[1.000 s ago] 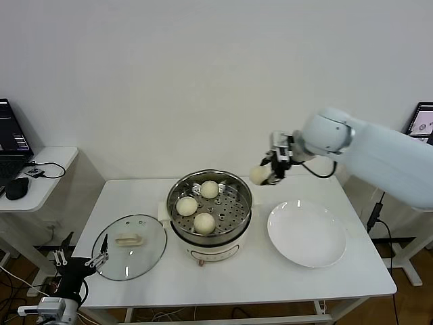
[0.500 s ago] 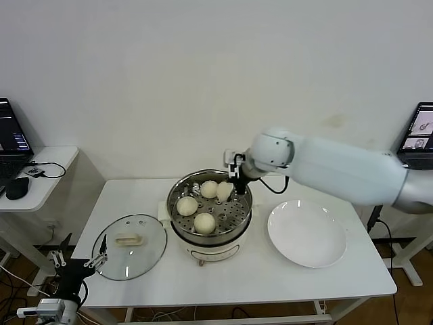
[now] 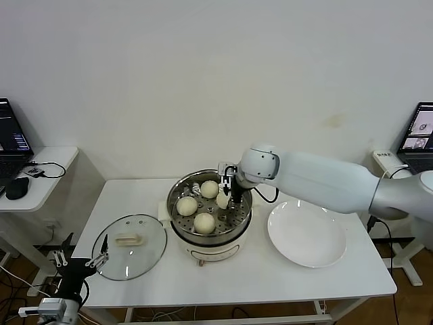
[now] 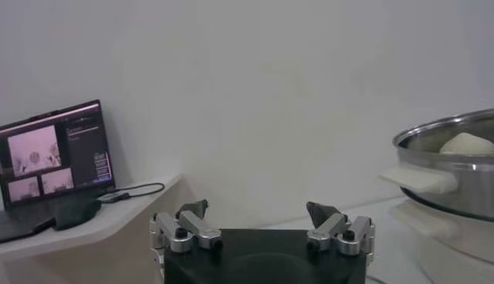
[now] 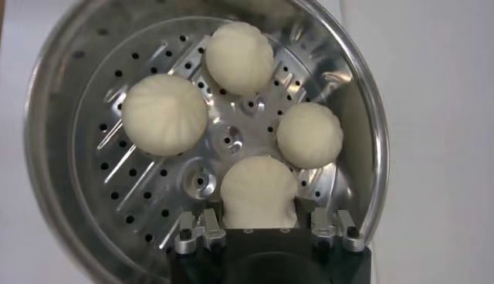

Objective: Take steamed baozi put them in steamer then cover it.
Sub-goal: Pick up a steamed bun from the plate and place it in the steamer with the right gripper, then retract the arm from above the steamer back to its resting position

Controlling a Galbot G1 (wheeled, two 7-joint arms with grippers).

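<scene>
The steamer [image 3: 171, 215] stands mid-table on its cream pot base, uncovered. Three steamed baozi [image 3: 210, 189] [image 3: 187, 205] [image 3: 204, 222] lie on its perforated bottom. My right gripper [image 3: 226, 196] reaches down into the basket's right side, shut on a fourth baozi [image 3: 222, 199]. The right wrist view shows that bun [image 5: 258, 193] squeezed between the fingers [image 5: 202, 228], low over the steel bottom [image 5: 139, 185], next to the other buns [image 5: 240, 46] [image 5: 164, 114] [image 5: 309, 134]. The cover [image 3: 129, 238] lies flat on the table, left of the steamer. My left gripper [image 3: 80, 261] [image 4: 258, 216] hangs open above the table's front-left corner.
A bare white plate [image 3: 308, 235] lies to the right of the steamer. A side desk with a laptop [image 3: 10, 139] and mouse stands at the far left. Another screen [image 3: 421, 127] is at the far right. The wall is close behind the table.
My right arm swung left from beyond the plate to over the steamer, then lowered the baozi into the basket. The left arm stayed put.
</scene>
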